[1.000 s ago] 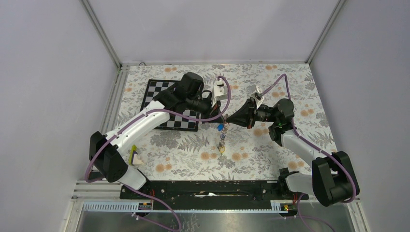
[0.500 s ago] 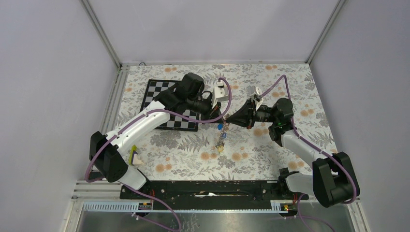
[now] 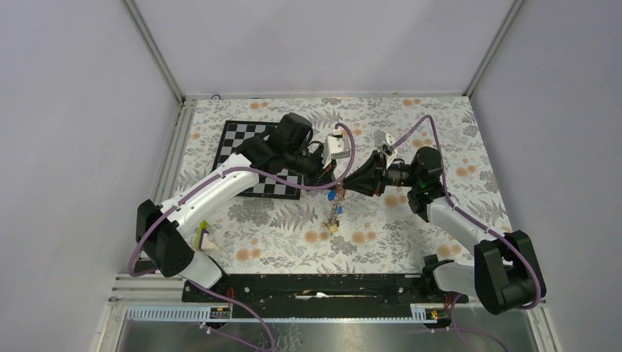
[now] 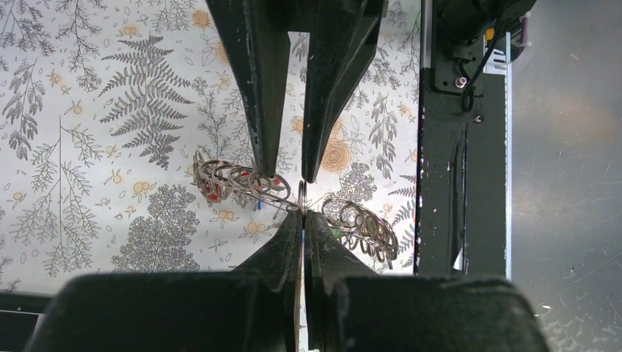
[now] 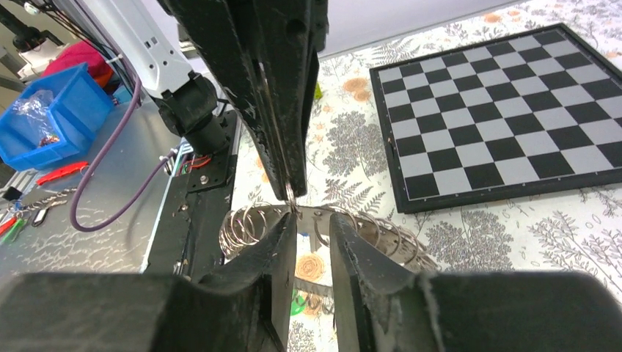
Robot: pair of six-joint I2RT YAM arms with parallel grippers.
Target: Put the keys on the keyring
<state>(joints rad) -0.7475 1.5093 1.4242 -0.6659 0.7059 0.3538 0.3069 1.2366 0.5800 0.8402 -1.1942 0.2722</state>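
Observation:
The keyring (image 3: 337, 210), a grey chain of small metal rings, hangs between both grippers above the floral table. My left gripper (image 3: 337, 178) is shut on one ring of it, seen at its tips in the left wrist view (image 4: 302, 214). My right gripper (image 3: 346, 183) faces it tip to tip, open with a narrow gap (image 5: 313, 218); its left finger touches the held ring. The ring bunches (image 4: 235, 182) spread to both sides (image 5: 242, 226). On the chain I see a blue key (image 3: 334, 193), a red key (image 4: 212, 194) and a green key (image 5: 297, 302).
A black-and-white chessboard (image 3: 238, 139) lies at the back left, under the left arm, and shows in the right wrist view (image 5: 506, 117). A black rail (image 3: 315, 284) runs along the near edge. A blue bin (image 5: 51, 110) stands off the table.
Both grippers have drifted slightly with the keyring still hanging between them. The left stays shut on the ring; the right has opened slightly.

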